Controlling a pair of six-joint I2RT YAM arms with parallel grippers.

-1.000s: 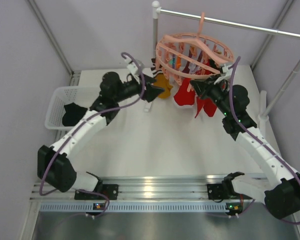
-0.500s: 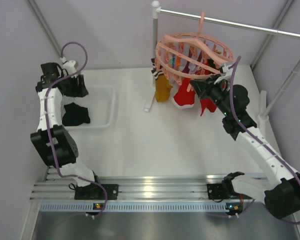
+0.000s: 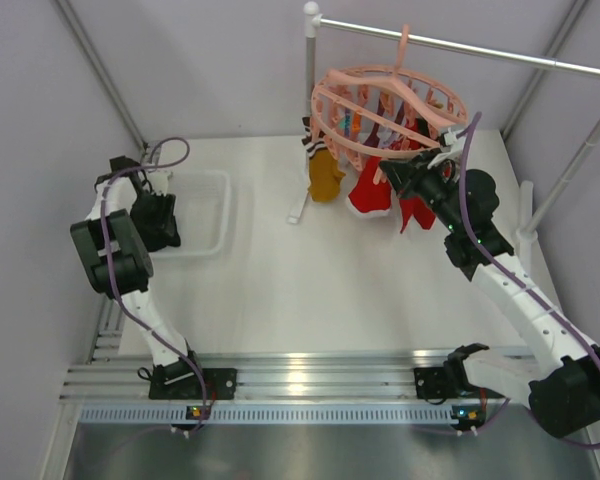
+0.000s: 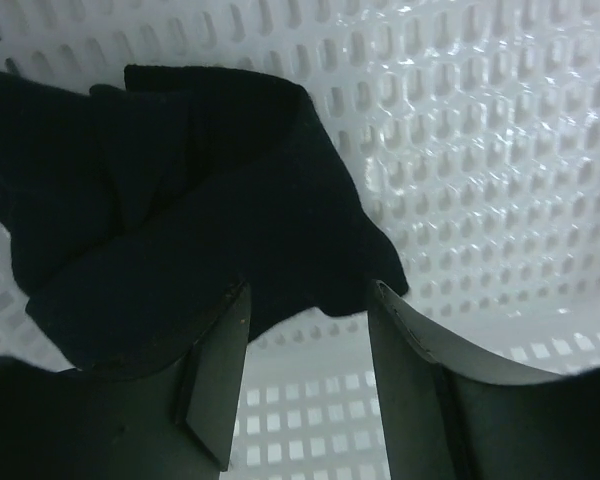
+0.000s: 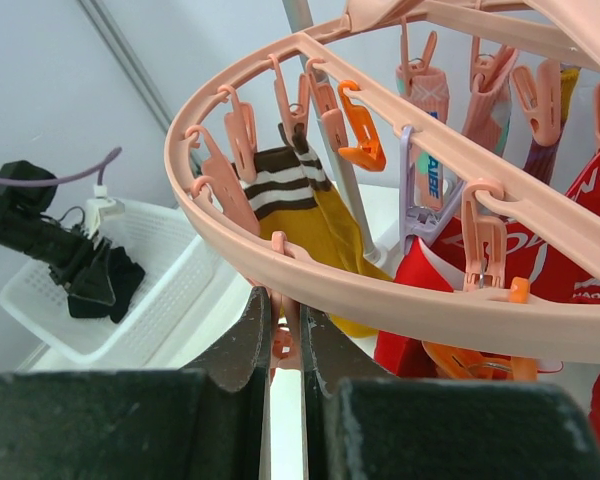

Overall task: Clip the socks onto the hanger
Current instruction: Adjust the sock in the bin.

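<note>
Your left arm folds back on itself, dipping the left claw (image 4: pixel 305 300) into the white basket (image 4: pixel 480 150), jaws apart astride the edge of a black sock (image 4: pixel 170 200). Your right arm reaches up to the hanger (image 5: pixel 380 290), the right claw (image 5: pixel 283 310) pinched tight on a dangling clip (image 5: pixel 280 342) at its rim, with red socks (image 3: pixel 372 195) hanging beside it.

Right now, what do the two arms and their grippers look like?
The left arm and right arm have white links with bulky black joints, and a purple cable loops along each. The left gripper and right gripper each have two flat, dark grey, blade-like fingers on a black body.
</note>
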